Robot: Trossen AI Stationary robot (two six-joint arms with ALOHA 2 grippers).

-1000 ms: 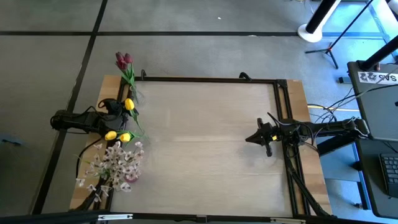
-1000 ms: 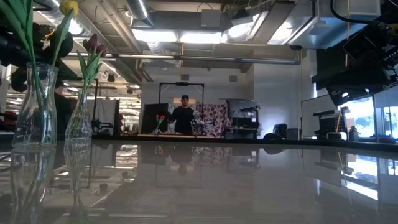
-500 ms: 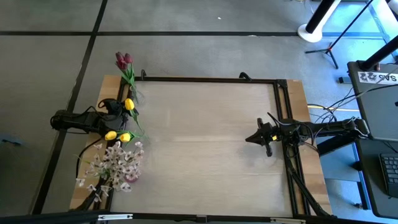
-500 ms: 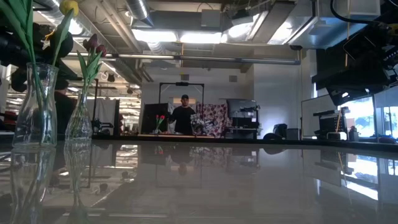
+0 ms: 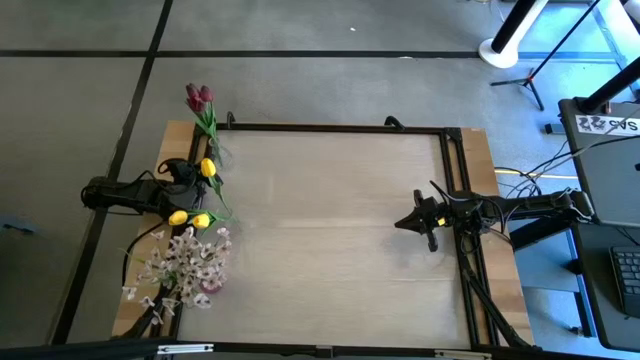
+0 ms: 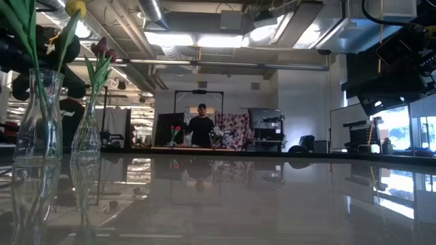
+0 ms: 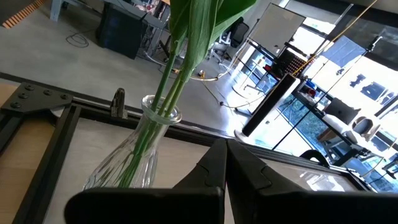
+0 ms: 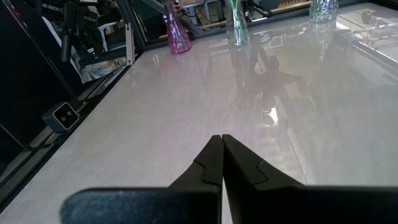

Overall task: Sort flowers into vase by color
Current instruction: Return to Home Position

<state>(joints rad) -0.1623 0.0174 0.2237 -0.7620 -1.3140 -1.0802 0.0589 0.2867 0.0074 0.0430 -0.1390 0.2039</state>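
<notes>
the flowers (image 5: 190, 217) are seen sorted in vases (image 6: 41, 116) along the desk's (image 5: 330, 230) left edge. the left tool (image 7: 225, 146) and right tool (image 8: 221, 140) are pressed closed, empty. the arms should be withdrawn slowly, with the stems beside the left tool left unbrushed.

The pale wood-grain table (image 5: 330, 220) is shown with a smooth, glossy top in which the room is mirrored. It is edged by a matt black metal frame (image 5: 330, 128). The narrow-necked clear vase (image 7: 134, 168) is seen as ribbed transparent glass, the small pink vase (image 8: 178, 34) as tinted translucent glass. The left gripper (image 7: 225, 144) and right gripper (image 8: 221, 138) are finished in matt black.
</notes>
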